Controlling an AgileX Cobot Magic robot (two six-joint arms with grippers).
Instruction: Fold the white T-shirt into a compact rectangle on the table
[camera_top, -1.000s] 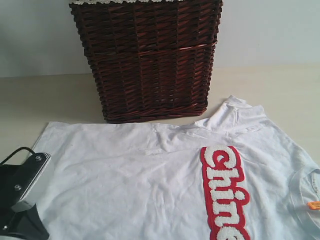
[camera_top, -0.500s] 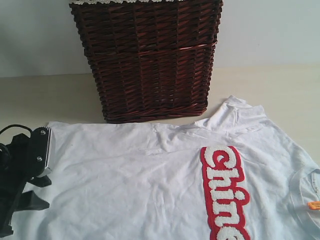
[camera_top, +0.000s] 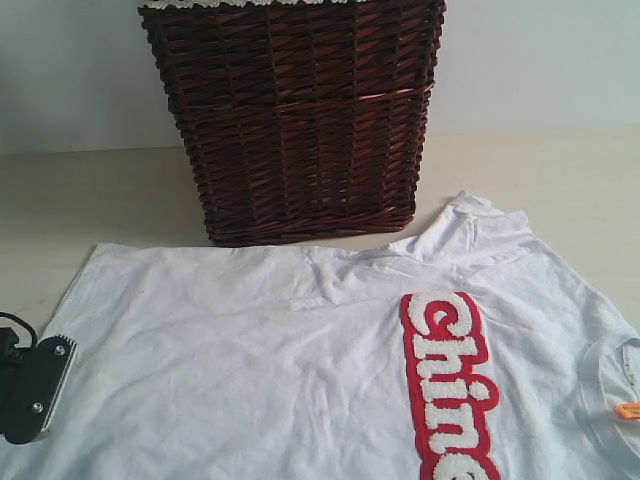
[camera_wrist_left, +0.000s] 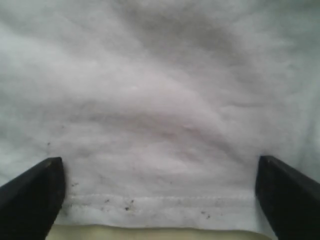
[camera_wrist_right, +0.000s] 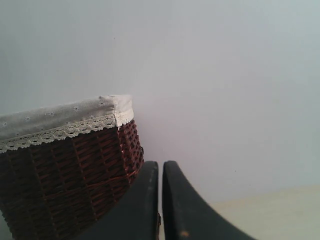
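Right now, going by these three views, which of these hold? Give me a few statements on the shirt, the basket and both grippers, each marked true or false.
1. The white T-shirt lies spread out on the table. True.
2. The left gripper is clamped on the shirt. False: its jaws stand wide apart and grip nothing.
3. In the exterior view, the wicker basket stands on the far side of the shirt. True.
4. The fuzzy lettering sits on a blue band. False: it sits on a red band.
5. The right gripper is wide open. False: its jaws are closed together and empty, up near the basket's rim.
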